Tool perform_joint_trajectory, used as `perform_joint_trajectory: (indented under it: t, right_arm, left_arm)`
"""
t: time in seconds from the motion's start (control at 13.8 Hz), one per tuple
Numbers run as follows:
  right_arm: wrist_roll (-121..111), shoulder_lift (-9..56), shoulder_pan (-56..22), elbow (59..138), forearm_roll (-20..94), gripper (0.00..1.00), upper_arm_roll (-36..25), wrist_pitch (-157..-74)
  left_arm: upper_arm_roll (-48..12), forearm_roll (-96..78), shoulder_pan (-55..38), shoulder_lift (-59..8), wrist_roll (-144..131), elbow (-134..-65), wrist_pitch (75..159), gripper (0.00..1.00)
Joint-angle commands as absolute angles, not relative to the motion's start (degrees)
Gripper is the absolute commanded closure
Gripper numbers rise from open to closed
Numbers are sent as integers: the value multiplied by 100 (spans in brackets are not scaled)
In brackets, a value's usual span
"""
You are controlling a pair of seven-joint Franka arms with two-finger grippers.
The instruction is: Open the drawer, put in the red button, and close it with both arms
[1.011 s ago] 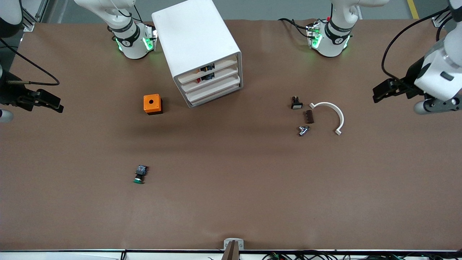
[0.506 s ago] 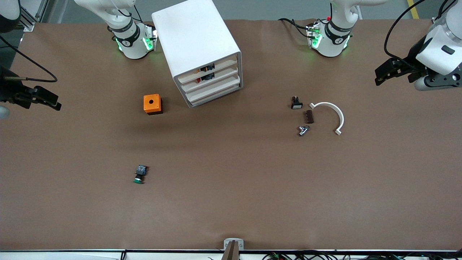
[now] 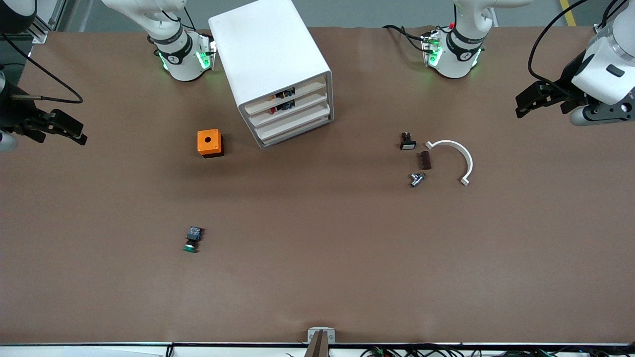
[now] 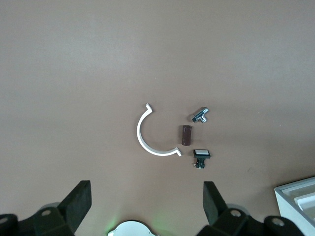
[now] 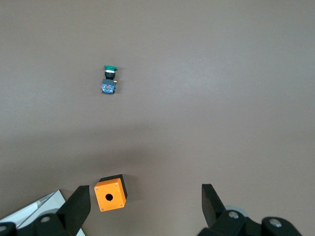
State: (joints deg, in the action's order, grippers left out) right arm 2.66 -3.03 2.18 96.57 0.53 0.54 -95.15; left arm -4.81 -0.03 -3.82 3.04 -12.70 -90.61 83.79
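Spread fingers frame a white half-ring on the table.

Two white robot arms with rounded, glossy shells. Each base is a white cylinder ringed by a black band carrying a small white mark, with green lights glowing at its sides and black cables plugged in beside it. The left end effector is black, with two angular fingers that are wedge-shaped, matte and standing wide apart; just above it sits a white wrist housing with a grey cylinder and a looping black cable. The right end effector is also black, its fingers equally spread, with a thin black cable arching just above it
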Motion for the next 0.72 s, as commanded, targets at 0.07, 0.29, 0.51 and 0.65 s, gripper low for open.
perform_joint_trajectory:
  t: [0.07, 0.29, 0.51, 0.65]
  right_arm:
    - [202, -431, 264, 9730, -62, 0, 141, -9483]
    - [193, -431, 272, 9729, -62, 0, 132, -9483]
    - [193, -431, 281, 9729, -62, 0, 132, -9483]
    - [202, -431, 281, 9729, -62, 0, 132, -9492]
  left_arm:
    - [-571, 114, -325, 457, -1169, -9176, 8411, 0]
    - [-571, 141, -334, 387, -1160, -9089, 8499, 0]
    - [-571, 141, -343, 334, -1090, -9009, 8490, 0]
    - [-571, 149, -343, 325, -1090, -8982, 8490, 0]
